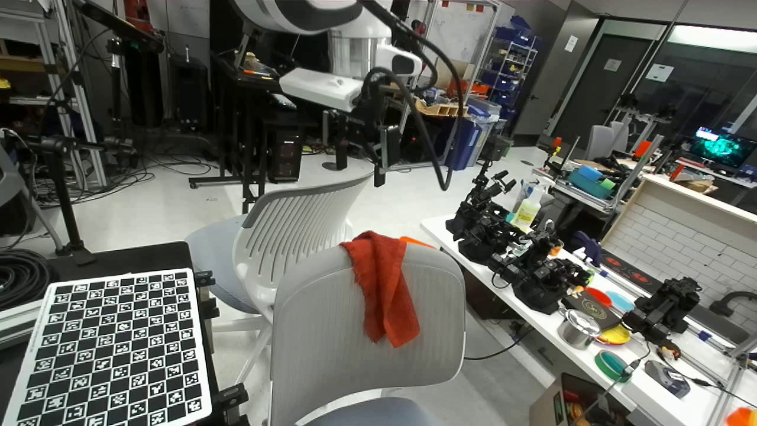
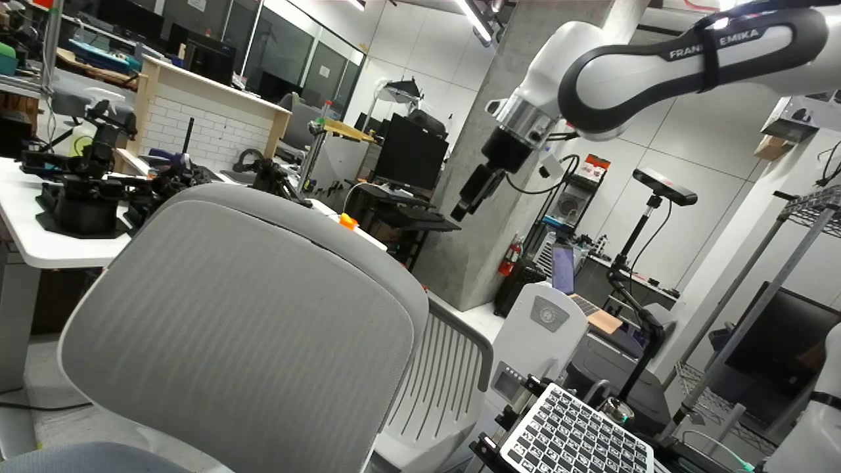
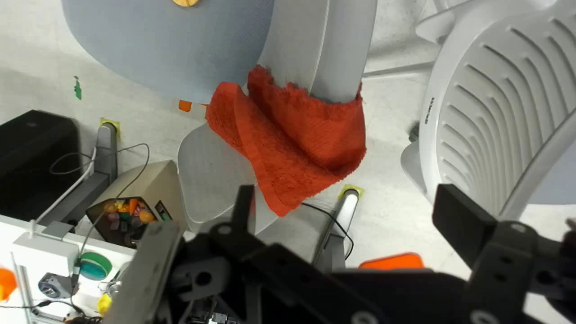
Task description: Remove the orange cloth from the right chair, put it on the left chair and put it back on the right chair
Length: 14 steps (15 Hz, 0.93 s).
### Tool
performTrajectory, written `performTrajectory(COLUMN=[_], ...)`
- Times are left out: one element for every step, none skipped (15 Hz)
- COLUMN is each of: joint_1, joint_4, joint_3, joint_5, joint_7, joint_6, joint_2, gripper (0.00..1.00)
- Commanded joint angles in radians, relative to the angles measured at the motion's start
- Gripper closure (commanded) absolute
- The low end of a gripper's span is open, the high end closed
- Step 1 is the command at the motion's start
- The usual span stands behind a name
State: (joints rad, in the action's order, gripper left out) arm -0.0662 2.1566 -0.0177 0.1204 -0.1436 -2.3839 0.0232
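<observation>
Orange cloth [image 1: 387,290] over right chair [image 1: 358,367], "EMIKA"-lettered arm [image 2: 647,75]

Robotics lab, white robot arm [image 2: 621,80], checkered marker board [image 1: 121,349], cluttered workbench [image 2: 72,249]

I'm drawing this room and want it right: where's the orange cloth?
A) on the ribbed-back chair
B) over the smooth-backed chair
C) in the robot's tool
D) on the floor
B: the orange cloth hangs over the top of the smooth backrest, while the tool is open.
</observation>
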Motion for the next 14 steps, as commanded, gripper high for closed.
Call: performTrajectory(joint_1=[-0.017,-0.031,-0.048,-0.064,-0.079,-0.089,-0.097,-0.1,-0.105,-0.106,-0.106,-0.105,-0.104,-0.105], joint_4=[-0.106,-0.128,-0.149,-0.174,-0.194,-0.212,-0.234,-0.258,-0.282,-0.31,-0.338,-0.364,-0.386,-0.405], joint_3=[-0.019,-0.013,-0.002,0.006,0.013,0.019,0.025,0.032,0.041,0.05,0.059,0.068,0.077,0.085], joint_5=[0.082,0.111,0.143,0.163,0.174,0.176,0.17,0.157,0.152,0.144,0.139,0.135,0.132,0.131], joint_7=[0.25,0.323,0.392,0.446,0.489,0.516,0.536,0.547,0.559,0.565,0.571,0.573,0.575,0.577], joint_6=[-0.09,-0.105,-0.11,-0.096,-0.087,-0.082,-0.076,-0.071,-0.066,-0.06,-0.053,-0.046,-0.037,-0.029], joint_2=[0.172,0.209,0.242,0.276,0.304,0.332,0.362,0.392,0.417,0.444,0.47,0.493,0.515,0.534], gripper=[0.0,0.0,0.0,0.0,0.0,0.0,0.0,0.0,0.0,0.0,0.0,0.0,0.0,0.0])
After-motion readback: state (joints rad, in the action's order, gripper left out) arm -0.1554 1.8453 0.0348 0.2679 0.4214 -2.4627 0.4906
